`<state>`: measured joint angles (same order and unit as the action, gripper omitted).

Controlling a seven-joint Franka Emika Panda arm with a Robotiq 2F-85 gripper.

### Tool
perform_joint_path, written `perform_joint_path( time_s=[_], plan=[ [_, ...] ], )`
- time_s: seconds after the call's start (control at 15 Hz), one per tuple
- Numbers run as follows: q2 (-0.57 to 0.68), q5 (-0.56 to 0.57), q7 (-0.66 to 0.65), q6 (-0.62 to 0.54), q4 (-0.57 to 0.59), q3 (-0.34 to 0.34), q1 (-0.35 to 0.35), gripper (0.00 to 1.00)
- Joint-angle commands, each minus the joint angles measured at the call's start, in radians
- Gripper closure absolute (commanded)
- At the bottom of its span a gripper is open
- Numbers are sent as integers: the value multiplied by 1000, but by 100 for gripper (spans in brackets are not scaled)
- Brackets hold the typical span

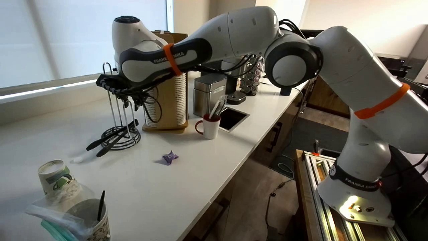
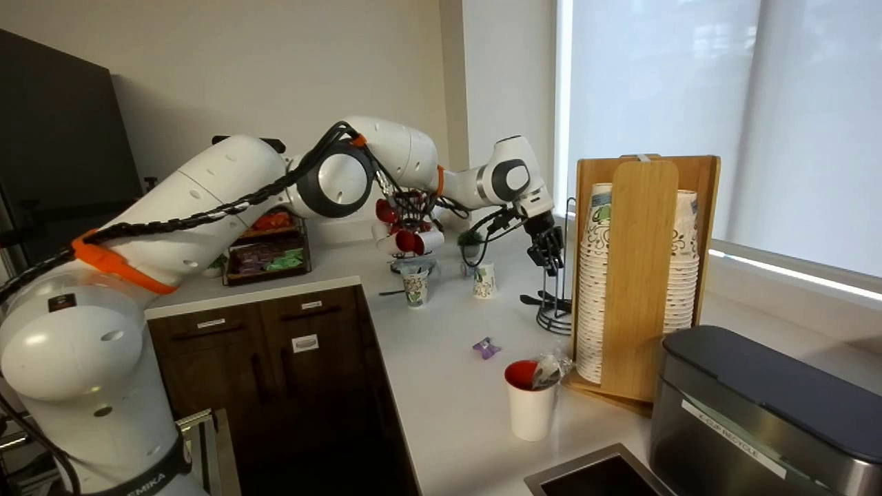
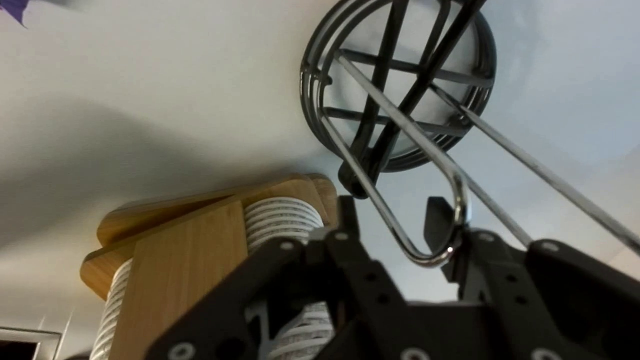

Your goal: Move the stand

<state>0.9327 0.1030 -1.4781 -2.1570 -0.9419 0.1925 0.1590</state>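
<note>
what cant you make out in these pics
- Base of the stand: one side hidden by the wooden cup holder in an exterior view.
- Whether hand touches stand: unclear in the wrist view; the two overlap.
- Near cup: bottom cut off by the frame's lower edge in an exterior view.

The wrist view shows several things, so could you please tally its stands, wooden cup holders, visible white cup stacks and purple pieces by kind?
Stand: 1
Wooden cup holder: 1
White cup stacks: 2 in sight, on either side of the holder's panel
Purple piece, cut off by the frame: 1
Total: 5
</note>
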Motion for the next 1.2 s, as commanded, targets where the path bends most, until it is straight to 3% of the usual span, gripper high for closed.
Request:
perform_joint_path(
  time_s=[0.0, 0.07, 0.13, 0.4, 0.6, 0.87, 1.13],
  plan=[
    [18, 24, -71, 73, 54, 15, 13, 89],
    [6, 25, -81, 100, 55, 15, 17, 98],
    [-5, 21, -85, 146, 58, 9, 18, 100],
    [-40, 22, -65, 299, 55, 14, 50, 98],
    [-89, 7, -53, 344, 18, 1, 67, 98],
    [-154, -51, -30, 360, -10, -37, 53, 98],
    [-219, -115, 47, 450, -38, -77, 28, 98]
  ],
)
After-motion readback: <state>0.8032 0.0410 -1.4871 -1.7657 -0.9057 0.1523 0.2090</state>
